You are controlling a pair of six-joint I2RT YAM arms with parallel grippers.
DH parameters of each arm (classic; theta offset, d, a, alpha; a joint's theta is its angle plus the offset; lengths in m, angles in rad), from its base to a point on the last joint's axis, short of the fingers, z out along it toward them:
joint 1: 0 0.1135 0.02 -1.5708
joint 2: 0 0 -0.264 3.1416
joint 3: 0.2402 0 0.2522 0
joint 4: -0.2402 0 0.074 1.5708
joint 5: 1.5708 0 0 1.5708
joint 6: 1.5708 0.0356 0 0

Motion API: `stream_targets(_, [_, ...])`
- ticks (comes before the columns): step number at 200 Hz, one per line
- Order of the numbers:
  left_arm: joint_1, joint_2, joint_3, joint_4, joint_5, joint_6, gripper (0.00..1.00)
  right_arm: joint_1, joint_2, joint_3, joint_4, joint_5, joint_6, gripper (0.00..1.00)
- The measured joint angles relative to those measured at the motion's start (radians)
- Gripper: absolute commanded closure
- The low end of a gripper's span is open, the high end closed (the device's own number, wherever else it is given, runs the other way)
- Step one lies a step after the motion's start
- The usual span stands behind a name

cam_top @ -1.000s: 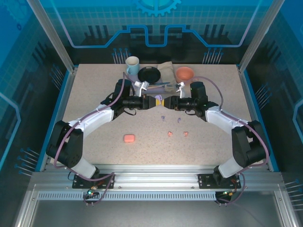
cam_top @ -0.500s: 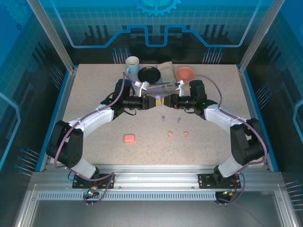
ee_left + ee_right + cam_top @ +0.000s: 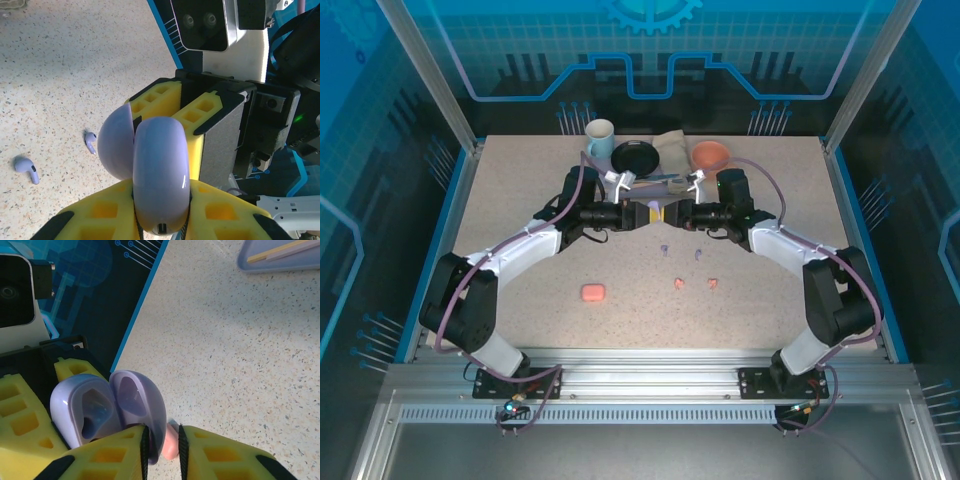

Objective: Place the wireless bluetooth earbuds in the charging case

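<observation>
Lilac case (open) — lid between jaws

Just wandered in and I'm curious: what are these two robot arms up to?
They are holding a small lilac charging case between them. The left claw grips its body, and the right claw has its open lid between its fingers. The lilac earbuds and pink earbuds lie loose on the table, none in a case yet. A pink case sits nearer the arms' bases.
</observation>
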Motion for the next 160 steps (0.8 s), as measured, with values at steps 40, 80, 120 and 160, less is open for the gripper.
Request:
stream_targets(40, [0.000,0.003,0.003,0.001,0.003,0.000,0.80,0.000,0.000,0.005,0.000,-0.004,0.002,0.88])
stream_targets(80, [0.000,0.003,0.003,0.001,0.002,-0.003,0.64,0.000,0.000,0.014,-0.015,-0.003,-0.001,1.00])
stream_targets(120, [-0.002,0.003,0.004,0.005,0.013,-0.005,0.38,0.000,0.000,0.052,-0.063,-0.001,-0.024,1.00])
stream_targets(160, [-0.002,0.002,0.015,-0.025,0.013,0.017,0.29,0.000,0.000,0.120,-0.193,0.028,-0.111,1.00])
